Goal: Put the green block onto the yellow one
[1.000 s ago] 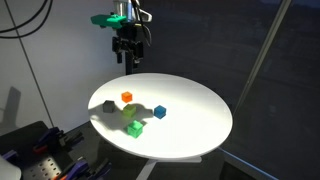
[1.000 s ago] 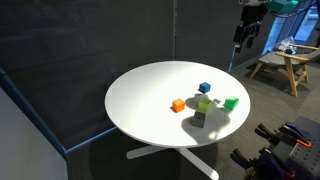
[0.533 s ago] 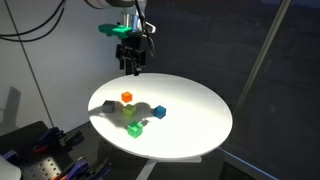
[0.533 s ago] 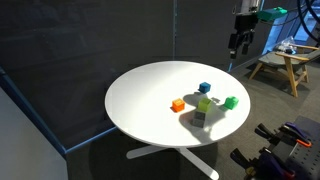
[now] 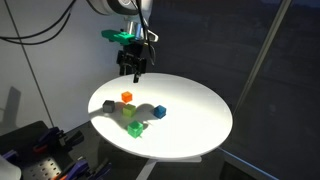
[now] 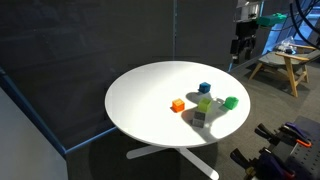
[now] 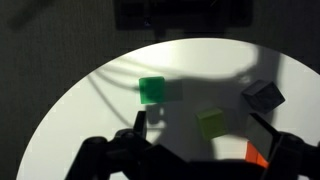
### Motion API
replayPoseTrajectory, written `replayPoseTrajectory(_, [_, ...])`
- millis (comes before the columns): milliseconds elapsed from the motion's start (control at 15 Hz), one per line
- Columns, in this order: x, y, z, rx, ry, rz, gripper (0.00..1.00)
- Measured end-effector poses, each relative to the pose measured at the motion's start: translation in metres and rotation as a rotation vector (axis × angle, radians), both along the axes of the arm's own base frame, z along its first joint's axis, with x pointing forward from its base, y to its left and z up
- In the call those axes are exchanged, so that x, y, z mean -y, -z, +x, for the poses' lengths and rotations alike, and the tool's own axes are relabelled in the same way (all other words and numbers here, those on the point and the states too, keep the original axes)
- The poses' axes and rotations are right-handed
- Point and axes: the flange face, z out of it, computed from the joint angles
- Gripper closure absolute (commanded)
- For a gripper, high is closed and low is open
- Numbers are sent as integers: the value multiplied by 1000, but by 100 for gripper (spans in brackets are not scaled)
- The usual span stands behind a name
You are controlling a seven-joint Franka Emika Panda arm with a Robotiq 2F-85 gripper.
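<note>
The green block [image 5: 136,129] [image 6: 231,102] is a small bright green cube on the round white table [image 5: 195,120] [image 6: 140,100]. The yellow one [image 5: 131,116] [image 6: 204,103] is a pale lime-yellow cube close beside it. In the wrist view the green block [image 7: 152,90] lies up and to the left of the yellow one [image 7: 211,122]. My gripper [image 5: 133,70] [image 6: 238,55] hangs high above the table's edge, open and empty. In the wrist view its fingers [image 7: 203,126] frame the yellow cube from far above.
An orange cube [image 5: 127,96] [image 6: 178,105] [image 7: 257,153], a blue cube [image 5: 159,112] [image 6: 205,88] and a dark grey cube [image 5: 108,105] [image 6: 200,118] [image 7: 262,95] stand near the two task blocks. A wooden armchair [image 6: 283,65] stands behind the table. Dark curtains surround the scene.
The gripper has come lower and a little closer to the table. It stays open. The blocks have not moved.
</note>
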Motion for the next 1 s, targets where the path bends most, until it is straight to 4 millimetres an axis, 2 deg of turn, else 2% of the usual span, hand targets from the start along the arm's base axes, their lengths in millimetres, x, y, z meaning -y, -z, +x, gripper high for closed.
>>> replayPoseTrajectory(533, [9, 16, -5, -18, 19, 1, 0])
replayPoseTrajectory(1000, [12, 45, -19, -4, 27, -1, 0])
